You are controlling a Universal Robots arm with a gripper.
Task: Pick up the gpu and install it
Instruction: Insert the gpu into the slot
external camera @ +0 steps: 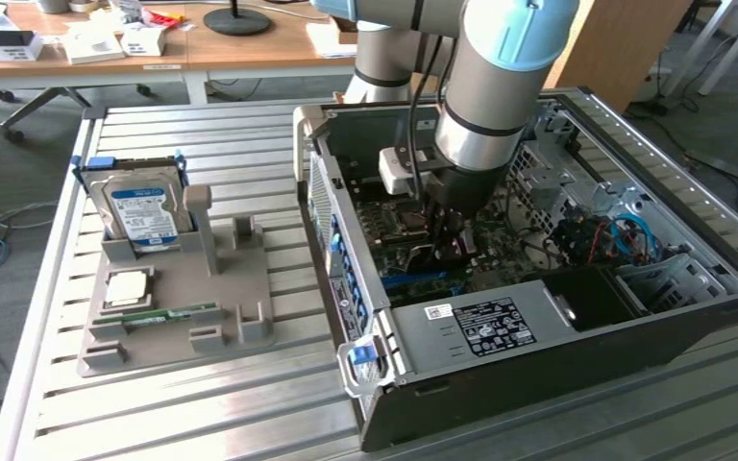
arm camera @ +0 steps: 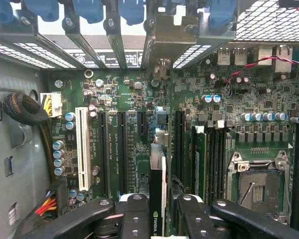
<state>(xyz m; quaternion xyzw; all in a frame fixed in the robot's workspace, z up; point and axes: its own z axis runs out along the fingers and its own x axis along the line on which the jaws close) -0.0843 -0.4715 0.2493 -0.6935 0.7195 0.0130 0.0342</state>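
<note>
My gripper [external camera: 452, 248] is lowered inside the open computer case [external camera: 343, 240], just above the motherboard [arm camera: 239, 99]. It is shut on the gpu [arm camera: 158, 174], which the wrist view shows edge-on as a thin dark card between the two black fingers [arm camera: 134, 214]. The card's silvery metal bracket [arm camera: 164, 35] stands against the case's rear slot openings. The card's lower edge lies along the black expansion slots [arm camera: 124, 149] of the board; I cannot tell whether it is seated.
A grey holder [external camera: 215, 288] at the exterior view's left carries the blue-labelled hard drive [external camera: 138, 213], a square processor [external camera: 128, 286] and a narrow memory stick [external camera: 170, 314]. Inside the case are a white slot [arm camera: 81, 147], cable bundles [arm camera: 25, 112] and the processor socket [arm camera: 256, 186].
</note>
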